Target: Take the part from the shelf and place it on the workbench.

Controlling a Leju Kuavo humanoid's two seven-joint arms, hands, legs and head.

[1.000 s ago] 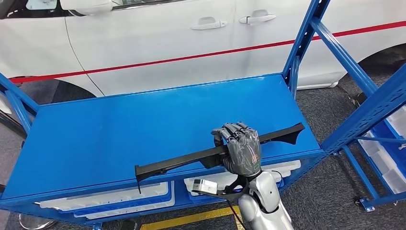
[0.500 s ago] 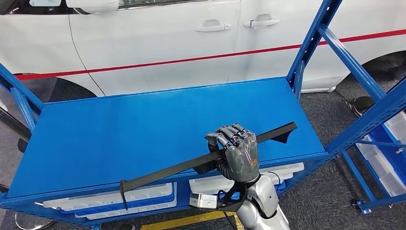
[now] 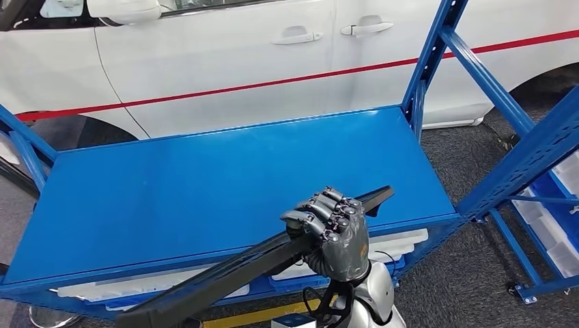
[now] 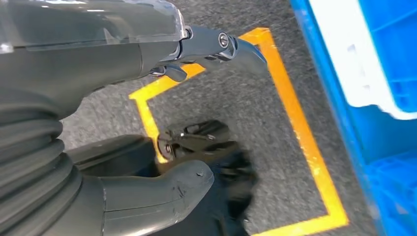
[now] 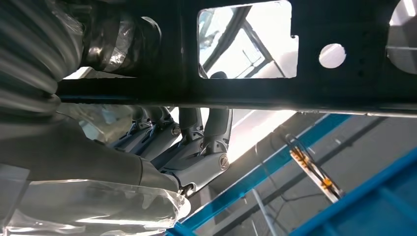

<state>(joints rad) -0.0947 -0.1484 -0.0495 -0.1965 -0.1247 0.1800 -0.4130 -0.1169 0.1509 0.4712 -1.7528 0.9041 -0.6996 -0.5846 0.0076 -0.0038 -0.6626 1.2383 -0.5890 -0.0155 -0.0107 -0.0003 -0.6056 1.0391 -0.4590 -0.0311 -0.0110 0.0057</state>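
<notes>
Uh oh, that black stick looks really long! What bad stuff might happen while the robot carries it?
The right hand grips the long black part at one spot, with a lot of it sticking out on one side, so it might tip or slip in the hand. Its far tip is above the blue shelf and near the blue post, so turning might bump them. The white car is close behind too.

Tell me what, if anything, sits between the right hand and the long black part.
Nothing does. The right hand already grips the long black part nearer one end, lifted at a slant over the front edge of the blue shelf. The workbench is not in these views.
</notes>
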